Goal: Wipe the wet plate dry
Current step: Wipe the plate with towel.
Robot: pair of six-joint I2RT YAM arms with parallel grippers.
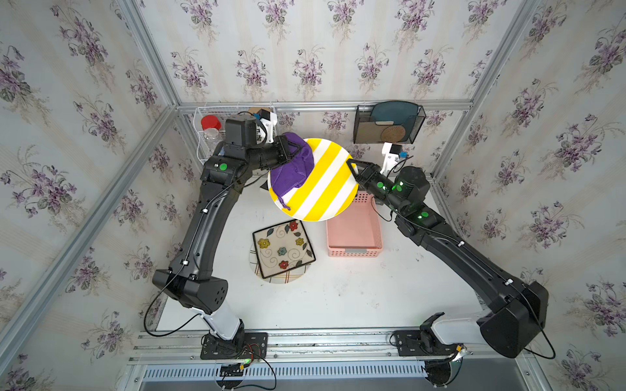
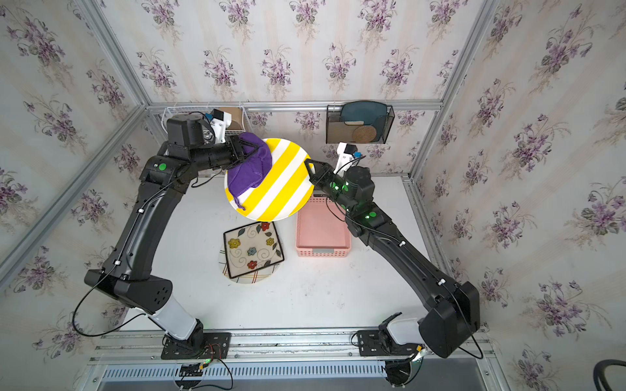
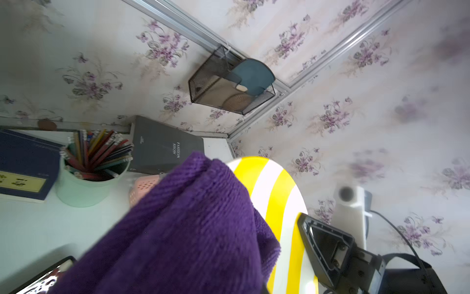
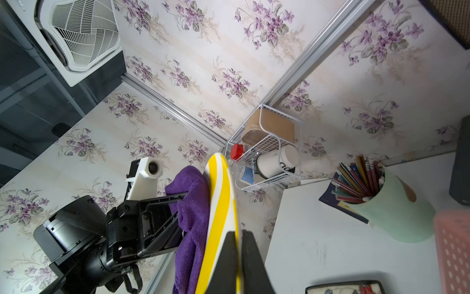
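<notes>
The right hand (image 1: 351,165) is pressed together on the rim of the yellow-and-white striped plate (image 1: 325,182), one finger on each face (the right wrist view shows the rim squeezed between the two black fingers (image 4: 250,254)). It holds the plate in the air, tilted, above the far part of the counter (image 1: 338,298), with the striped face turned up toward both top views. On the opposite side, the left hand (image 1: 297,151) pinches a purple cloth (image 1: 290,176). The cloth lies bunched against the plate's striped face, covering the part nearest the left hand, and one corner trails down to the plate's near rim.

Below the plate's right part, a pink plastic basket (image 1: 354,252) stands on the counter, just right of the middle. The plate hides the basket's far left corner in both top views. Just left of the basket, around the middle of the counter, a square plate with painted flowers (image 1: 283,248) lies on top of a round plate with crossing lines (image 1: 283,279).

Toward the far edge, in the left wrist view, a pale green cup of coloured pencils (image 3: 86,193) stands just beside a dark blue book (image 3: 25,157) and a grey book (image 3: 162,147). A black mesh holder (image 1: 388,125) and a white wire basket (image 1: 203,142) hang on the back wall.
</notes>
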